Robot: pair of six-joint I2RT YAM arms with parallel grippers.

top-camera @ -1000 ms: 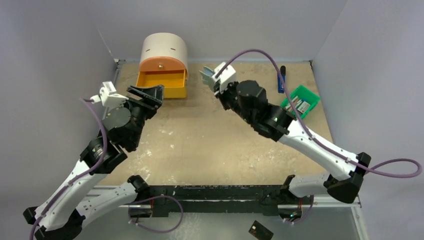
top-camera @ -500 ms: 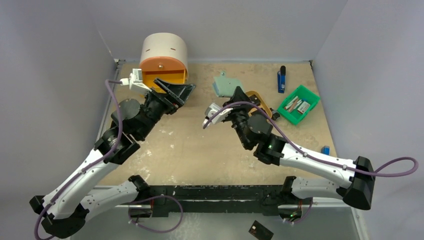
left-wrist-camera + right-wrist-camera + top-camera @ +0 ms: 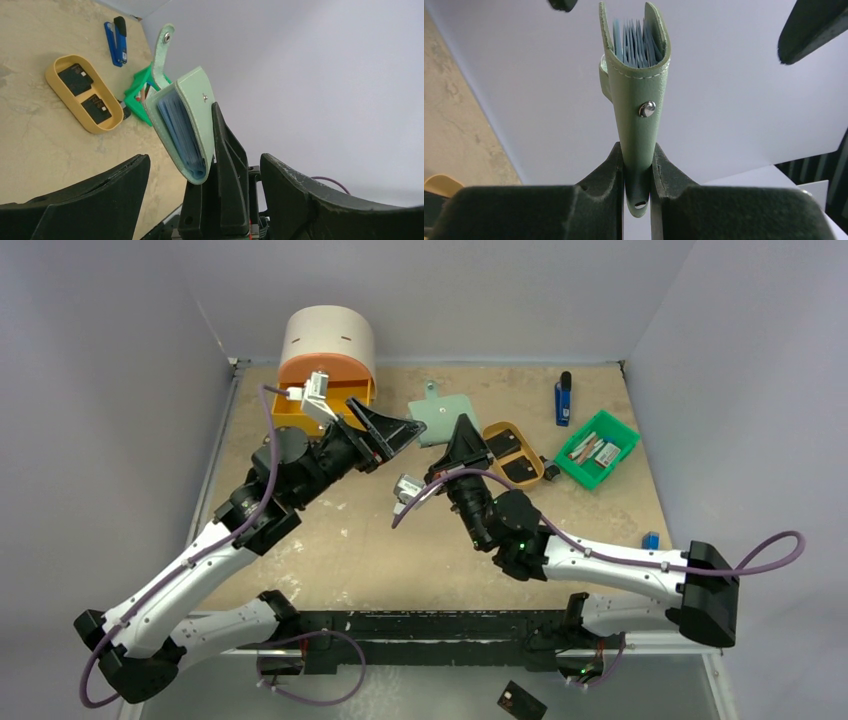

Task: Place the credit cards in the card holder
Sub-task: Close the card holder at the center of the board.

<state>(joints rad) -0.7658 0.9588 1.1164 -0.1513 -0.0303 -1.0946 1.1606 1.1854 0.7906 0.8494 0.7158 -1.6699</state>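
Squeezing the card holder (image 3: 636,95) in the right gripper (image 3: 638,152), with the left gripper (image 3: 204,160) wide open around it (not touching).

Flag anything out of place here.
One black card lies off the table, down past its near edge and outside the working area. It looks like one of the credit cards. The other two cards sit in the tan tray.

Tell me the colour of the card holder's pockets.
Pale blue; the card holder pockets show best in right wrist view.
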